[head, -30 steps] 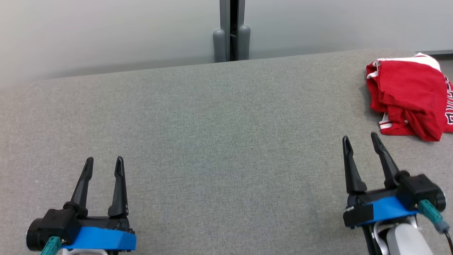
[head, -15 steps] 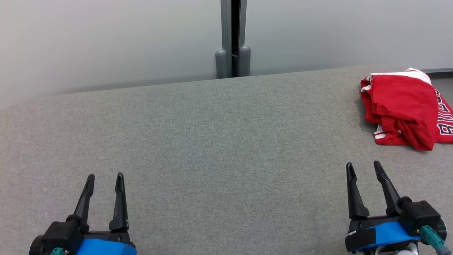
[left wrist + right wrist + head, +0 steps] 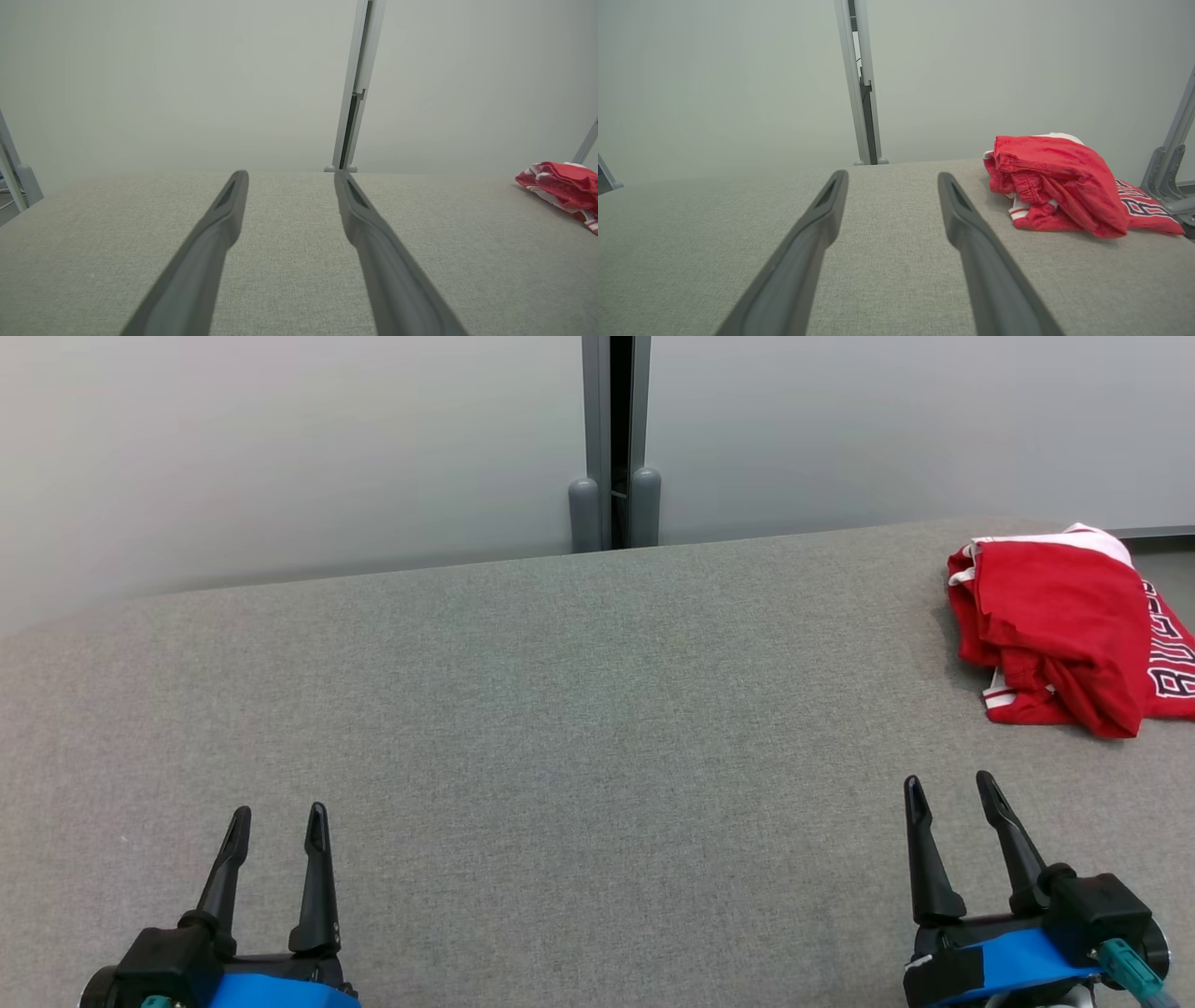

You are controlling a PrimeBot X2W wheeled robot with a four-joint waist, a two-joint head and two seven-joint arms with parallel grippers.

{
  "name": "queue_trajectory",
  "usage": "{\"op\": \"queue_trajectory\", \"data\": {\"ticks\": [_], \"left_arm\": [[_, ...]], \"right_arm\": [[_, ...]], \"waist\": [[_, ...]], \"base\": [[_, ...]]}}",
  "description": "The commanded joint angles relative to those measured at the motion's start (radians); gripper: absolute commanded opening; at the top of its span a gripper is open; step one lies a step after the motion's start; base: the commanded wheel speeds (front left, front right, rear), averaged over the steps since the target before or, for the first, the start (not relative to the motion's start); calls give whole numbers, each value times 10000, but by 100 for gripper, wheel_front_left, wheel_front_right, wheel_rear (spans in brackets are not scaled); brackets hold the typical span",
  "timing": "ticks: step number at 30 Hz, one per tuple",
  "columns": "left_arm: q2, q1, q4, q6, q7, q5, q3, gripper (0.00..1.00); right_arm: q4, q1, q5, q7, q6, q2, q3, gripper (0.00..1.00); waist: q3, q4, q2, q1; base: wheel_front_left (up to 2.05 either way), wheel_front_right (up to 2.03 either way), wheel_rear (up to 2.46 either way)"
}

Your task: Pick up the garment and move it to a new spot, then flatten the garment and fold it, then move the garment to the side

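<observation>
In the head view, a crumpled red cloth garment (image 3: pixel 1064 625) with white trim and dark lettering lay bunched at the far right of a broad grey fabric-covered surface (image 3: pixel 560 709), partly cut off by the picture's right edge. The left gripper (image 3: pixel 280 812) sat at the lower left with its two long dark fingers spread apart and nothing between them, well away from the garment. The right gripper (image 3: pixel 948 782) sat at the lower right, its jaws likewise parted and empty, near the garment but short of touching it. Behind the surface stood a pale wall (image 3: pixel 280 448) with a grey vertical post (image 3: pixel 611 429) at its middle. In the left wrist view, the left gripper (image 3: pixel 290 173) held its fingers wide over bare grey fabric, and the garment (image 3: pixel 565 186) showed at the far right edge. In the right wrist view, the right gripper (image 3: pixel 892 174) was spread and gripping nothing, with the garment (image 3: pixel 1055 182) heaped ahead and to the right of its fingers.
</observation>
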Motion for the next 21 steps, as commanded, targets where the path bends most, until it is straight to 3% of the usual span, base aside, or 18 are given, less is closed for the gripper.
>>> {"op": "queue_trajectory", "data": {"ticks": [1,3,4,9,21], "left_arm": [[35,23,21,25,4,-26,3,100],[35,11,47,23,4,-48,5,100],[0,0,40,-2,0,-37,-2,0],[-82,110,479,-5,34,-142,13,0],[-64,-43,540,-92,617,-2278,186,0]], "right_arm": [[24,88,4,6,-9,58,14,100],[29,70,9,6,-9,60,20,100],[17,-2,2,0,0,6,6,0],[405,72,95,18,0,6,7,0],[451,-49,2374,580,-1,16,-143,0]], "waist": [[3,6,0,-1],[7,10,0,-1],[7,9,0,0],[6,11,0,0],[-23,53,0,0]], "base": [[0,0,0],[0,0,0],[0,0,0],[0,0,0],[0,0,0]]}}
